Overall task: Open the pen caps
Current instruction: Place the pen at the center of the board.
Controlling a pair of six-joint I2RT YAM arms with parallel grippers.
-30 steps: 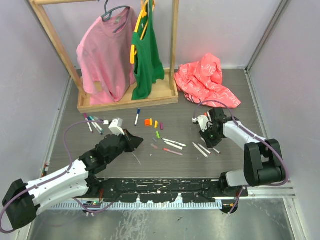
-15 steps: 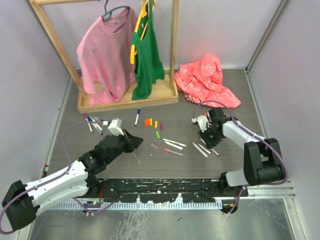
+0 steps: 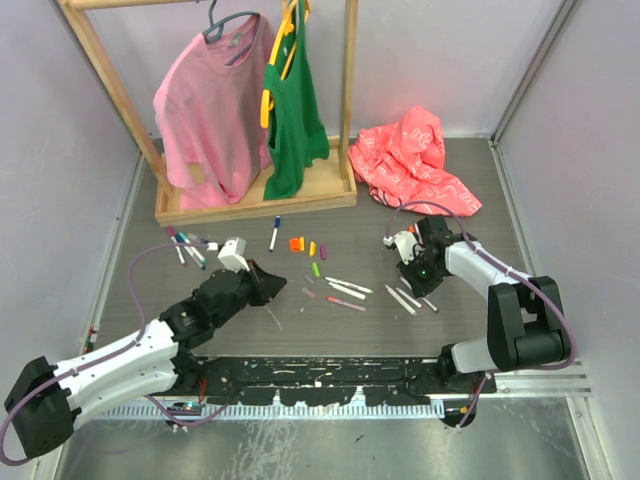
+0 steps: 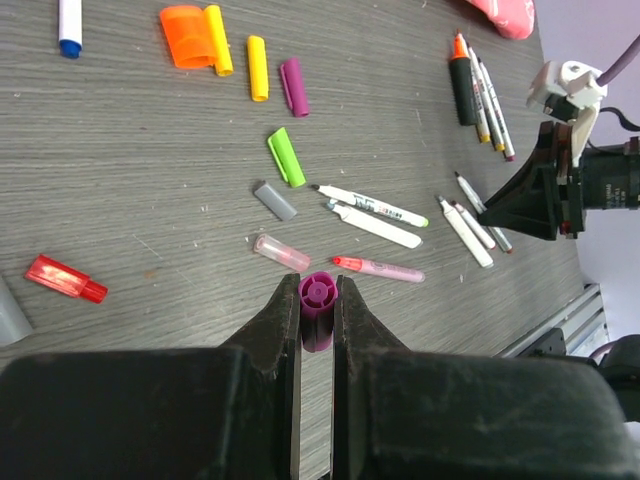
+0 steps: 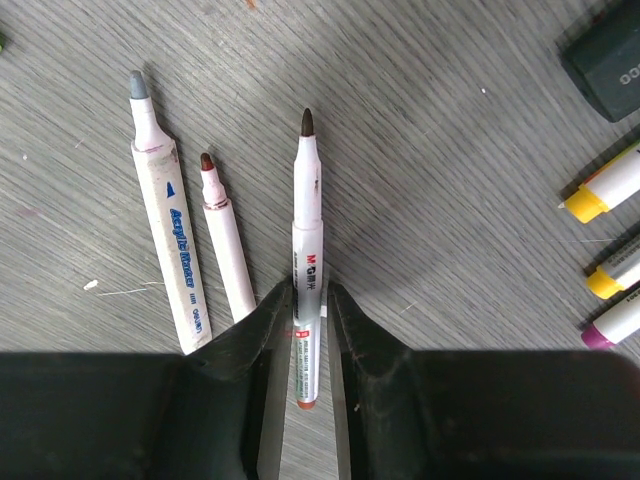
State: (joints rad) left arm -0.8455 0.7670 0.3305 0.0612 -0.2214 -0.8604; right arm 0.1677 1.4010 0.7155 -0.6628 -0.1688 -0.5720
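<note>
On the grey table [image 4: 130,190], loose pen caps are noted lying apart: orange [image 4: 185,22], yellow [image 4: 258,68], green [image 4: 287,157], red [image 4: 65,279]. A purple cap [image 4: 317,322] is clamped between the jaws of the left gripper [image 4: 317,288], above the table. The right gripper [image 5: 308,292] is seen slightly parted, straddling an uncapped brown-tipped pen [image 5: 308,200] lying flat; a sliver of gap is visible on one side. Two more uncapped pens [image 5: 170,260] are recorded just beside it.
</note>
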